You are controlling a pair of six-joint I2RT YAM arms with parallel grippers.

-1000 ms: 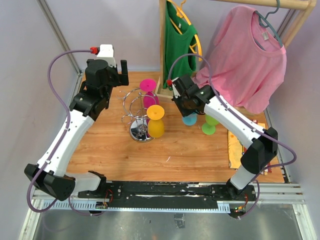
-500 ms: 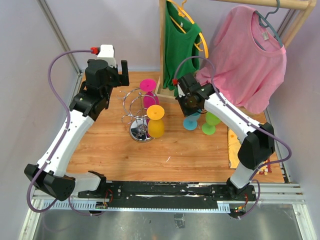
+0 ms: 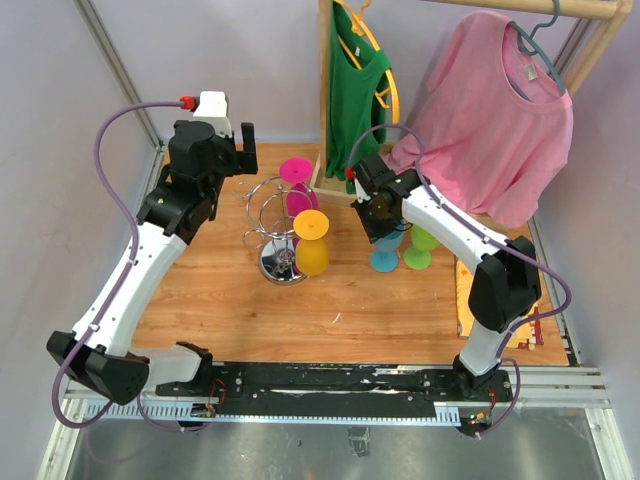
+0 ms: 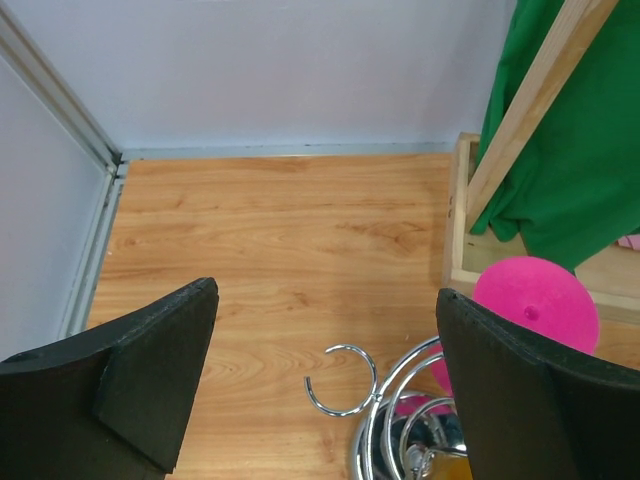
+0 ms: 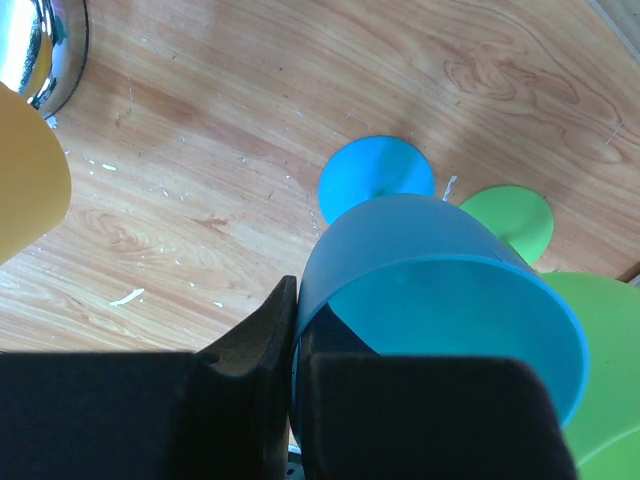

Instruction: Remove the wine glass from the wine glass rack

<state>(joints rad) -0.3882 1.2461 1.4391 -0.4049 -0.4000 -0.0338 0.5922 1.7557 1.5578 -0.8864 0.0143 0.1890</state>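
The silver wire wine glass rack (image 3: 270,212) stands on its chrome base at the table's middle left. A yellow glass (image 3: 311,245) and a pink glass (image 3: 297,180) hang from it upside down. My right gripper (image 3: 381,222) is shut on the rim of a blue wine glass (image 5: 440,290), one finger (image 5: 262,335) outside the bowl and one inside. The glass is upright, with its foot (image 3: 385,262) at or just above the wood beside a green glass (image 3: 420,248). My left gripper (image 4: 325,390) is open and empty above an empty rack loop (image 4: 340,380).
A wooden clothes rack (image 3: 325,90) at the back holds a green shirt (image 3: 360,90) and a pink shirt (image 3: 495,120), close behind my right arm. A yellow cloth (image 3: 470,290) lies at the right edge. The pink glass (image 4: 535,300) sits beside my left gripper's right finger.
My right gripper has carried the blue glass a little down and toward the near side, beside the green glass. The left arm has not moved.
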